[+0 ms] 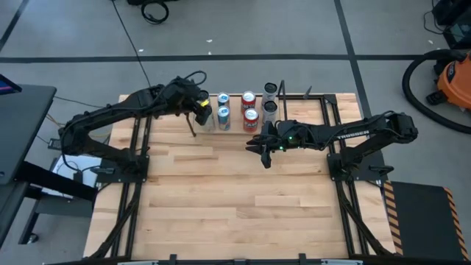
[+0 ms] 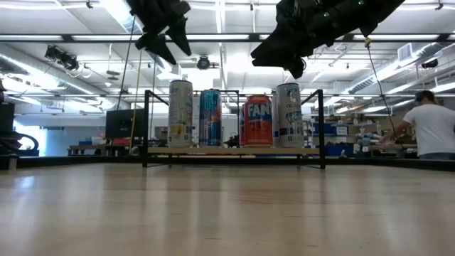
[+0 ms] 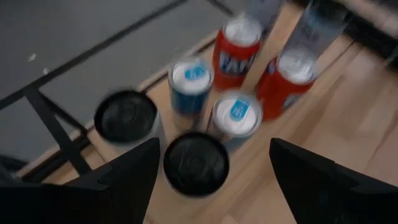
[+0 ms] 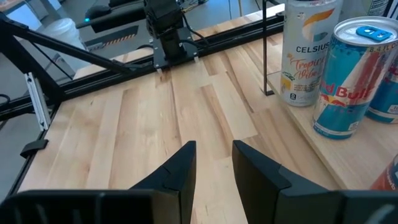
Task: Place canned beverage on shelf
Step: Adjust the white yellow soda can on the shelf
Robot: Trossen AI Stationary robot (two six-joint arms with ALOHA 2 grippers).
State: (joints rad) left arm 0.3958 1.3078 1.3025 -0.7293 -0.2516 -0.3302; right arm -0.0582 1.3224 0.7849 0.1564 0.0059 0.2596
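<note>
The shelf point(image 2: 234, 151), a low light-wood board with black rod uprights, stands at the table's far edge and carries several upright cans. In the low view these are a tall pale can point(image 2: 180, 114), a blue one point(image 2: 210, 117), a red one point(image 2: 258, 121) and a white one point(image 2: 288, 114). My left gripper point(image 3: 211, 168) is open and hovers above the shelf's left end. Its fingers stand on either side of a black-topped can point(image 3: 194, 163), above it and clear of it. My right gripper point(image 4: 213, 155) is slightly open and empty, in the air just in front of the shelf point(image 1: 263, 147).
The cans stand close together in two rows on the shelf point(image 1: 234, 110). Bare wood table point(image 1: 235, 199) lies in front of the shelf. The arm bases stand at the table's left point(image 1: 125, 165) and right point(image 1: 353, 165) sides. A person point(image 2: 434, 131) is far off in the room.
</note>
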